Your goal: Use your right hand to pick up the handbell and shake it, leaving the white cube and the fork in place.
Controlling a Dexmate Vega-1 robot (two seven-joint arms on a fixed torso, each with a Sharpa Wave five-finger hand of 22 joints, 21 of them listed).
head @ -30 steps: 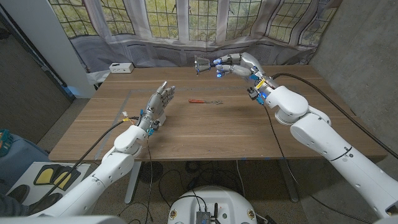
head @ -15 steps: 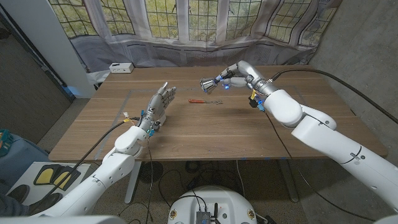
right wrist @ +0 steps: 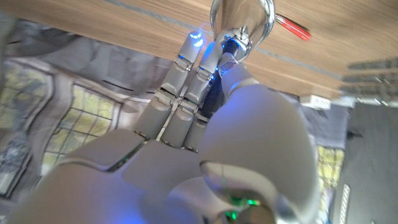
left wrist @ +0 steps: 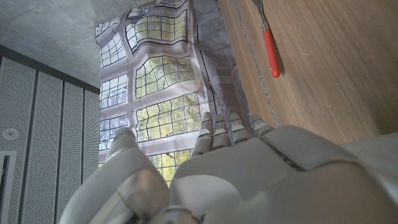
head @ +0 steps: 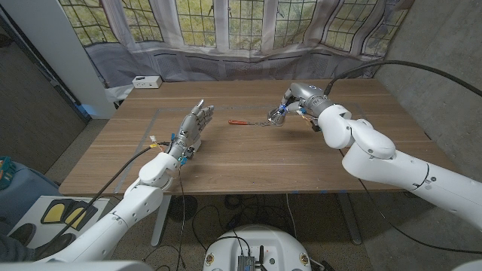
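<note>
We see no readable writing or brand on anything here. Nearest us, at about nine o'clock above the wooden table [head: 248,162], our left hand [head: 191,128] is held edge-down, fingers together and pointing up, holding nothing; its wrist view looks past those fingers to a leaded window [left wrist: 155,93] and the fork's red handle. Further out, near one o'clock, our right hand [head: 292,101] is held well above the tabletop, fingers curled around the silver handbell [head: 276,116]. The right wrist view shows the bell's shiny bowl [right wrist: 241,17] gripped between blue-lit fingertips [right wrist: 193,40]. The fork [head: 248,122] lies lower than the bell, toward centre. At the far eleven o'clock corner sits a white box [head: 146,81].
</note>
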